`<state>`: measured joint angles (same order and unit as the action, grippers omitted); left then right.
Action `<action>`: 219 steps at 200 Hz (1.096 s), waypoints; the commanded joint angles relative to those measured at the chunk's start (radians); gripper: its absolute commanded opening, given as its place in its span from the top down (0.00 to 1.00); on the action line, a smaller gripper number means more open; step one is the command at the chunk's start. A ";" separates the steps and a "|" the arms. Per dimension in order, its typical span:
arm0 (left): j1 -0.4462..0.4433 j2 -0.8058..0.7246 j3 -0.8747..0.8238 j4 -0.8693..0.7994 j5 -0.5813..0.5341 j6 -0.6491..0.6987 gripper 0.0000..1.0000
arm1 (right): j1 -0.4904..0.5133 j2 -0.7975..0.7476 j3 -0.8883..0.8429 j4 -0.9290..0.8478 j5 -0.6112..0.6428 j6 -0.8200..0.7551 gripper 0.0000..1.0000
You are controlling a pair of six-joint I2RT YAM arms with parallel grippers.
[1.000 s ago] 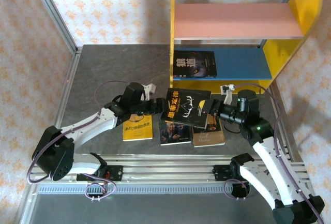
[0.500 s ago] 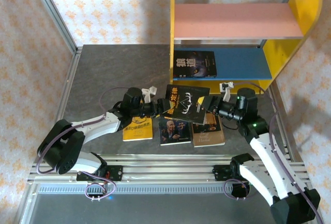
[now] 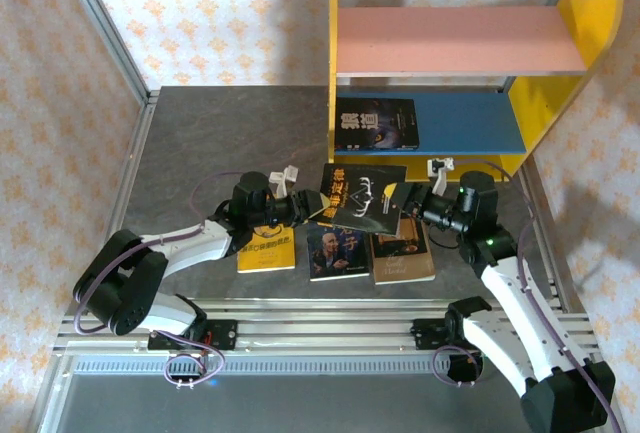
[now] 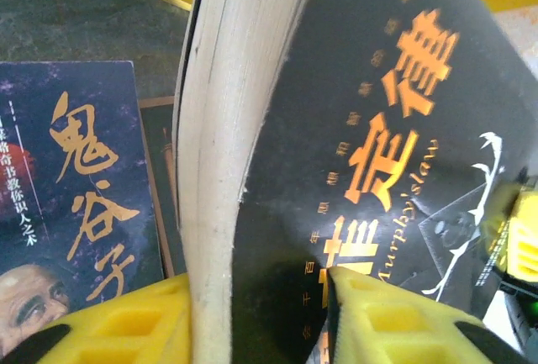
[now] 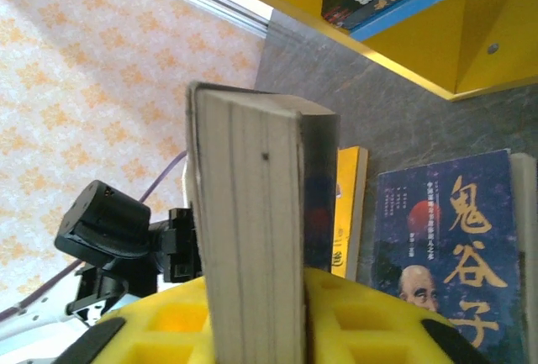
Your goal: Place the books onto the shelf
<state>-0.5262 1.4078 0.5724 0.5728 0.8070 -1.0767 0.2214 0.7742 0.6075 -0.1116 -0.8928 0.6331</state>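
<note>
Black paperback book with orange title (image 3: 362, 200) hangs just before the yellow-sided shelf's blue board (image 3: 470, 118), lengthwise between your claws. Right claw clamps it; left claw straddles it, grip unclear.

Your black paperback with orange title (image 4: 403, 154) shows a glossy cover and matt cream paper edges. Left hand (image 4: 252, 284) fingers (image 4: 395, 322): matt yellow plastic. Grey speckled desk (image 3: 220, 133): matt.

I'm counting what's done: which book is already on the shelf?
The dark book lying flat on the blue board; the others lie on the table or are held in the air.
</note>
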 commanded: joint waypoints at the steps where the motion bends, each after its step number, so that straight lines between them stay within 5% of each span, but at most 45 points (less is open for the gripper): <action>1: -0.019 -0.020 0.009 0.128 0.065 -0.005 0.72 | 0.012 -0.009 -0.017 -0.013 -0.017 -0.031 0.70; 48: -0.019 -0.100 -0.011 0.095 -0.007 0.024 0.87 | 0.013 -0.010 -0.028 -0.080 0.034 -0.027 0.57; 147: -0.054 -0.416 -0.068 -0.130 -0.379 0.163 0.94 | 0.015 -0.128 -0.161 -0.036 0.067 0.138 0.25; 219: -0.106 -0.316 -0.057 0.007 -0.392 0.149 0.94 | 0.049 -0.110 -0.213 0.037 0.093 0.199 0.23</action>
<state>-0.6151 1.0733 0.4961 0.4053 0.4355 -0.9249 0.2550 0.6540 0.4160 -0.1497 -0.8265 0.7963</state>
